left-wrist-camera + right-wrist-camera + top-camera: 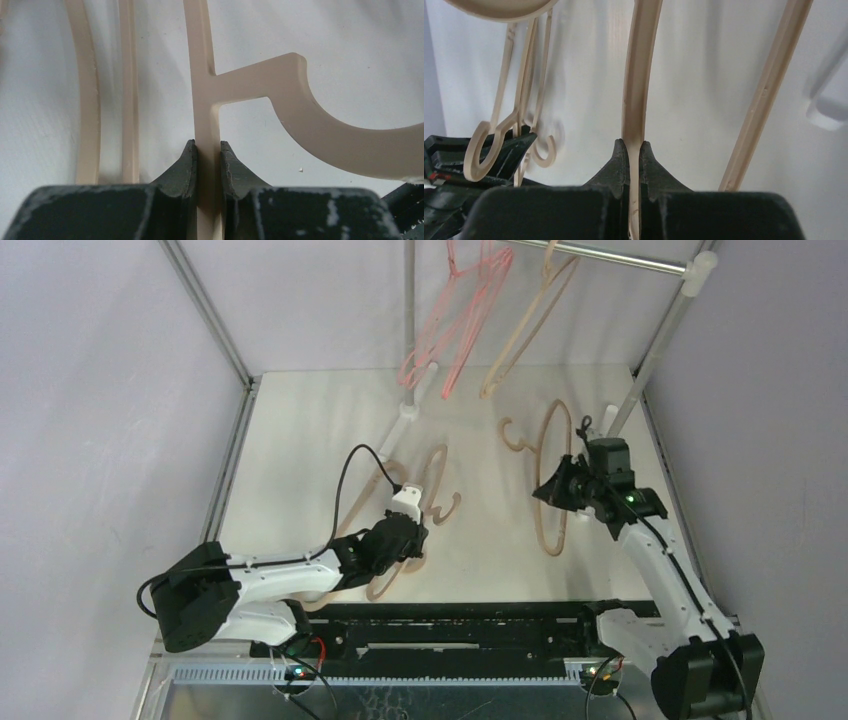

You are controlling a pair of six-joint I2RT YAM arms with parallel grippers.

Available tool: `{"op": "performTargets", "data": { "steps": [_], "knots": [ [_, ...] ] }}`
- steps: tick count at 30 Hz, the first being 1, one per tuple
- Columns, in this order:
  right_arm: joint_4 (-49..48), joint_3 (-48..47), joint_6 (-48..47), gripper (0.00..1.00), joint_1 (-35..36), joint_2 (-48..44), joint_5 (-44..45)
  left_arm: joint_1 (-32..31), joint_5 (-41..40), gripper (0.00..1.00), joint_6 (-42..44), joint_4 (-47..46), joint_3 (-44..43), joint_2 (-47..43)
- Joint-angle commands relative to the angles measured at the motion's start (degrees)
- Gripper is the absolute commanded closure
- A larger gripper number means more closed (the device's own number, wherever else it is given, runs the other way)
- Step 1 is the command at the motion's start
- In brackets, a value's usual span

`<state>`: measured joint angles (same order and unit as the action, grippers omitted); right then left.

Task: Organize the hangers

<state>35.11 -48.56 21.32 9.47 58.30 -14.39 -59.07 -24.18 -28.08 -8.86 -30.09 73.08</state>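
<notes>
While the left gripper (207, 146) pinches narrowly on the straight bar of a beige hanger (204, 75) held just above the white table (300, 440), the bars of a neighbouring beige hanger (87, 90) lie just to its left. At the back, pink wire hangers (455, 325) hang from the silver rack rail (600, 257), with a hanging beige hanger (525, 335) just to their right. Further right, the right gripper (633, 146) is clamped tight on the thin curved arm of a right-hand beige hanger (638, 75); whether that one is off the table I cannot tell.
</notes>
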Motion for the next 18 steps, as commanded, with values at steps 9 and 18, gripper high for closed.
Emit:
{"op": "performTargets", "data": {
  "steps": [9, 18],
  "knots": [
    [-2.11, -0.69, 4.44, 1.00, -13.38, -14.18, -23.89, 0.34, -0.04, 1.00, 1.69, -0.98, -1.88, -1.47],
    [-3.30, -8.15, 6.58, 1.00, -22.14, -15.27, -28.91, 0.31, 0.18, 1.00, 1.53, -1.28, -1.73, -0.62]
  ]
}}
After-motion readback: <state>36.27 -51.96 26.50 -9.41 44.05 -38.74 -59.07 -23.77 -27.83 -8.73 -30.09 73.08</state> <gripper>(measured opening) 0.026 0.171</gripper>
